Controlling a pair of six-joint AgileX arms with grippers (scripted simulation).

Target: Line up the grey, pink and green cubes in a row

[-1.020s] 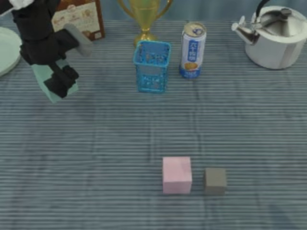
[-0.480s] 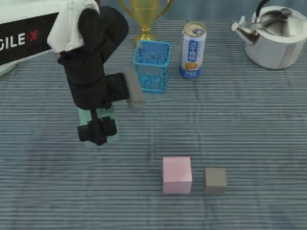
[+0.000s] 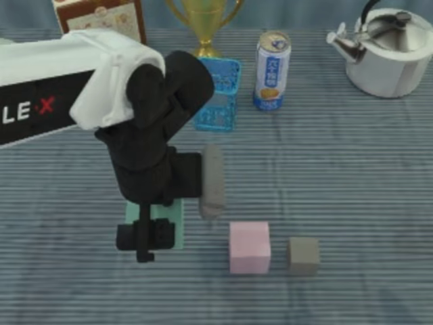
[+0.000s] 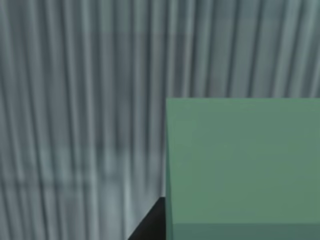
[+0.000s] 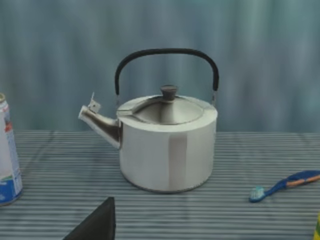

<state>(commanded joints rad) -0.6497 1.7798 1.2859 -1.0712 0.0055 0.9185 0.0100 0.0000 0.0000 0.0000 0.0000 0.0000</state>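
Lower centre of the top view: small matte grey-brown cube (image 3: 304, 255), just beside a mid-size pale pink cube (image 3: 249, 247). Left of them, my left gripper (image 3: 143, 238) clamps the large mint-green cube (image 3: 170, 218) (largely hidden beneath my arm). Upper centre: blue mesh basket (image 3: 222, 101).

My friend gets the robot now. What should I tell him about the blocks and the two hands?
Left gripper: shut on the green cube, in the front half of the table, to the left of the pink cube.
Right gripper: out of the top view, parked near the kettle.
Pink cube and grey cube sit side by side near the front edge, with a small gap between them.
Done: pink and grey lined up.
Left: set green down left of pink, in line, then let go.
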